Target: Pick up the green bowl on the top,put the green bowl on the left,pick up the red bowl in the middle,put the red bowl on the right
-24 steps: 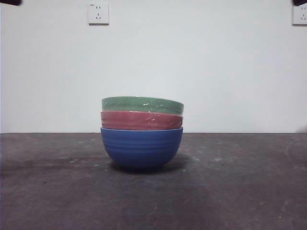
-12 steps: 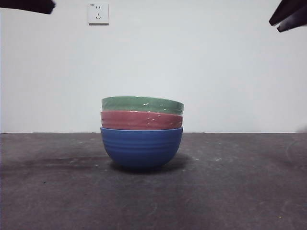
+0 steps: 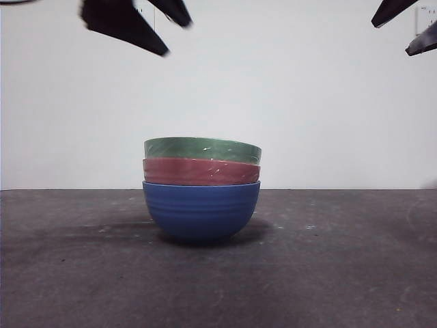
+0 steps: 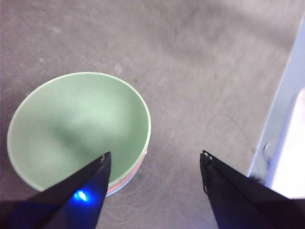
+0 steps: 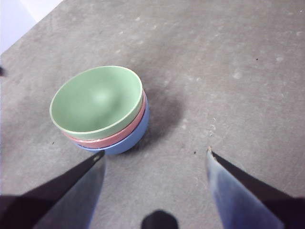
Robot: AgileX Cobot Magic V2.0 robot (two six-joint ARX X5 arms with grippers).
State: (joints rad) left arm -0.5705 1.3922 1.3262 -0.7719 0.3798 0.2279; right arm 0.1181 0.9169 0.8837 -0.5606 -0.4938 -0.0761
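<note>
Three bowls stand stacked at the table's middle. The green bowl [image 3: 202,149] is on top, the red bowl [image 3: 201,171] is in the middle, and a blue bowl [image 3: 201,210] is at the bottom. My left gripper [image 3: 176,37] is open and empty, high above the stack's left side. In the left wrist view the left gripper [image 4: 155,154] is open, with the green bowl [image 4: 76,129] beside one jaw and a sliver of the red bowl [image 4: 127,182] under it. My right gripper [image 3: 392,39] is open and empty, high at the far right. The right wrist view shows the right gripper [image 5: 154,151], the green bowl [image 5: 97,99], the red bowl [image 5: 125,133] and the blue bowl [image 5: 138,136].
The dark grey table [image 3: 341,273] runs back to a white wall. A wall socket [image 3: 427,17] shows at the top right. A white upright edge [image 4: 290,143] stands beside the table in the left wrist view.
My left gripper has come in from the top left corner toward the space above the stack. My right gripper has shifted slightly at the top right. The bowls have not moved.
</note>
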